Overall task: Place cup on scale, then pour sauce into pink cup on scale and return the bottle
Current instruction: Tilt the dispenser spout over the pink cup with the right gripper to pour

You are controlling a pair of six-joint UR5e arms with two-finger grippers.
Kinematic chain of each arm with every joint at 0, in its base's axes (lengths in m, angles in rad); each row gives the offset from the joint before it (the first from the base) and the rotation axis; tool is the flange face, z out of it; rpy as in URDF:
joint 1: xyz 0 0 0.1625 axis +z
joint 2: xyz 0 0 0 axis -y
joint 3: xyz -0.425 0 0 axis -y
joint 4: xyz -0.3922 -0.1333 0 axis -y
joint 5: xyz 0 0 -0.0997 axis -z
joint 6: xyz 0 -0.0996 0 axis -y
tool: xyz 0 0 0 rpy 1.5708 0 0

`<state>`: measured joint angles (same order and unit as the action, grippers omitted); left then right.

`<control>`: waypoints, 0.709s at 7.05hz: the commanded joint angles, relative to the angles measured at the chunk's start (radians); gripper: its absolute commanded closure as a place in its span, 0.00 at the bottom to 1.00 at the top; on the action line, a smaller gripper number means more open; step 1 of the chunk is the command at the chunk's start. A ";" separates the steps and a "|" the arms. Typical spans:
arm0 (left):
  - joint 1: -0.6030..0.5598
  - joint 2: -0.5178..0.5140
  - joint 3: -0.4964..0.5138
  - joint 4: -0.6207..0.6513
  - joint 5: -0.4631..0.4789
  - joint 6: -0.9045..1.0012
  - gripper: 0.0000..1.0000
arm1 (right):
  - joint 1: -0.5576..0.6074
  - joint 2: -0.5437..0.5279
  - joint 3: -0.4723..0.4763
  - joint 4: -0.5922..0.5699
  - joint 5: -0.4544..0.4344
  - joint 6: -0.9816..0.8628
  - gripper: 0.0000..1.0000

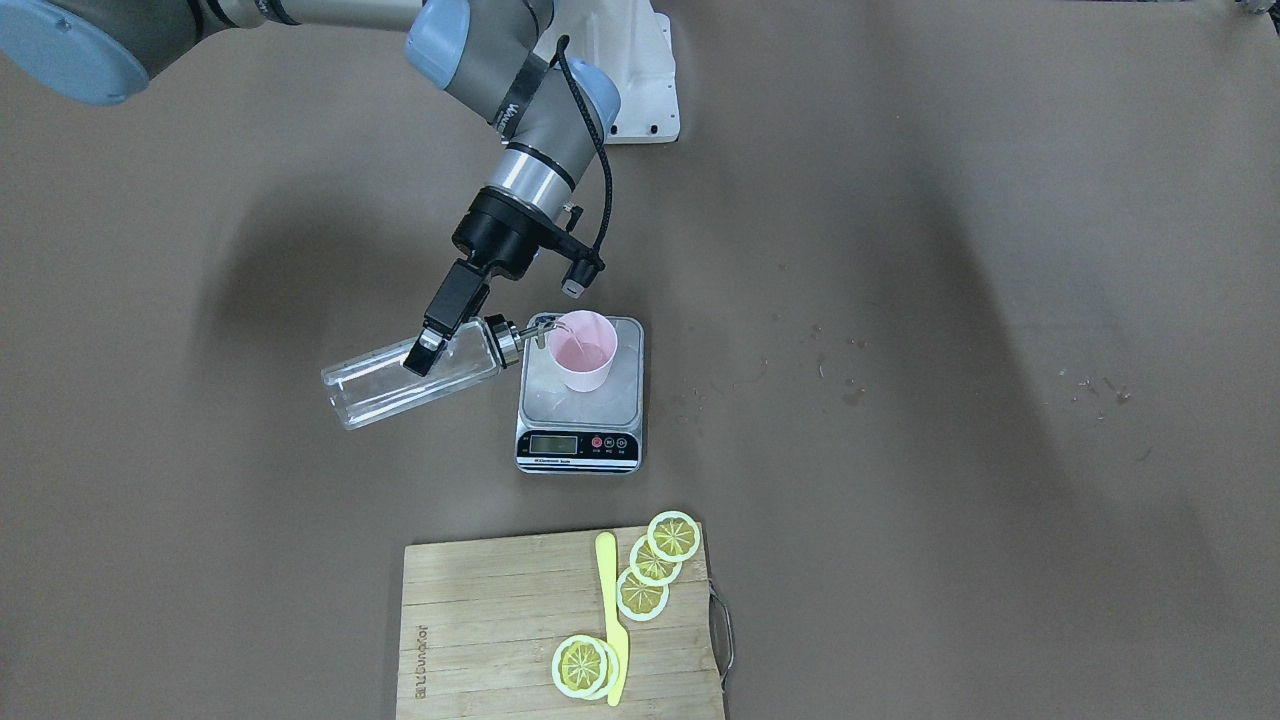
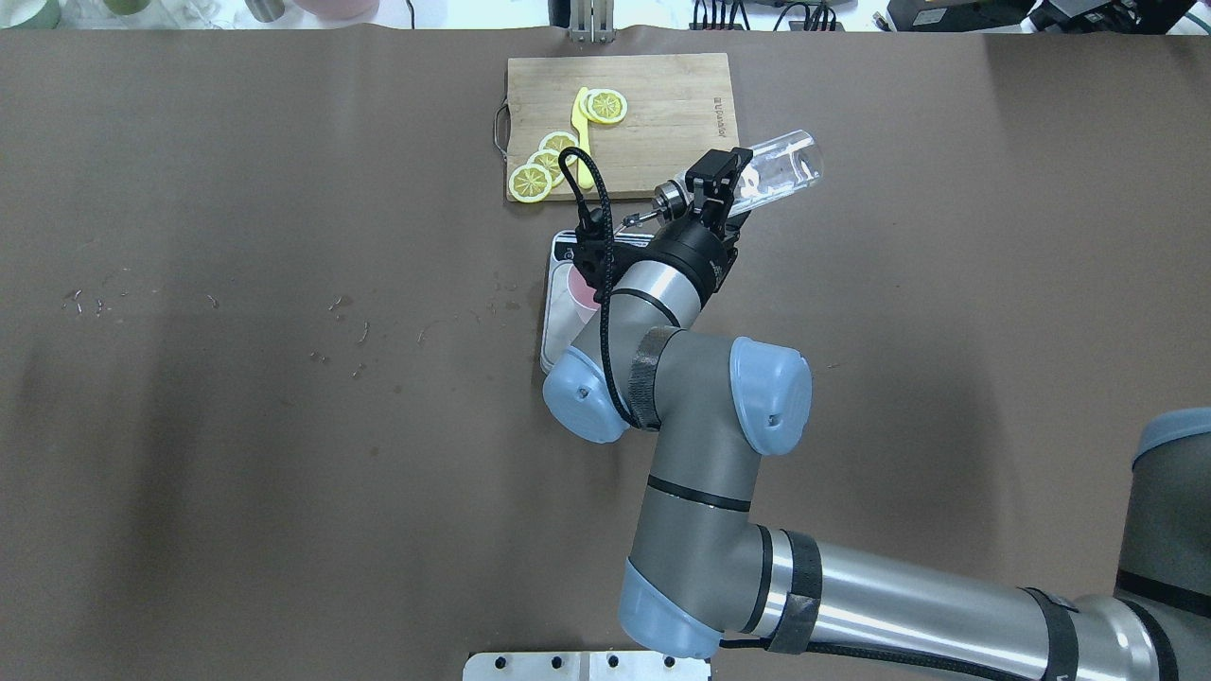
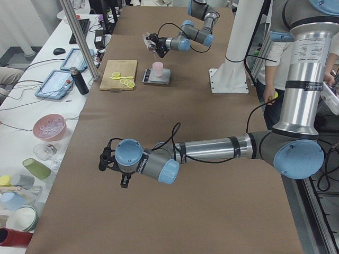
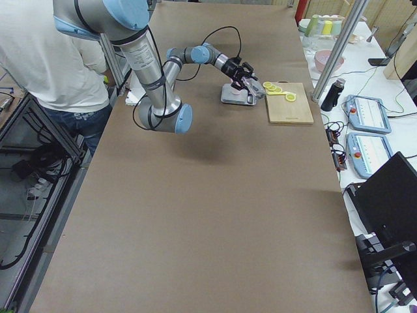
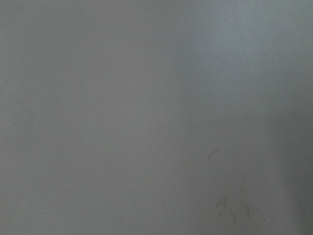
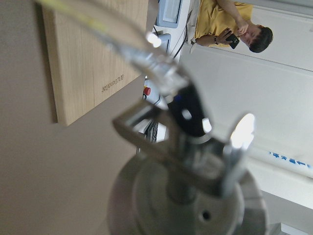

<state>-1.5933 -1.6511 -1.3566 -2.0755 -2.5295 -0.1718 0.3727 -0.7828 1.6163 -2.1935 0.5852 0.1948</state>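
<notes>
The right gripper was clamped across the body of the bottle, its fingers closed on the glass. The bottle was tilted close to horizontal, with its cap at the rim of the cup. The cup stood upright on the scale — clear sauce showed inside. The right arm reached forward, wrist angled down. The left gripper hung low over the table, well apart from the scale — its opening could not be judged.
</notes>
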 commanded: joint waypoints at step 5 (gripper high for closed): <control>0.000 0.001 -0.002 -0.005 -0.002 0.002 0.03 | 0.029 0.000 0.004 0.151 0.087 0.035 1.00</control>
<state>-1.5931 -1.6506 -1.3580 -2.0784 -2.5305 -0.1705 0.3834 -0.7823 1.6186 -2.1364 0.6055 0.2204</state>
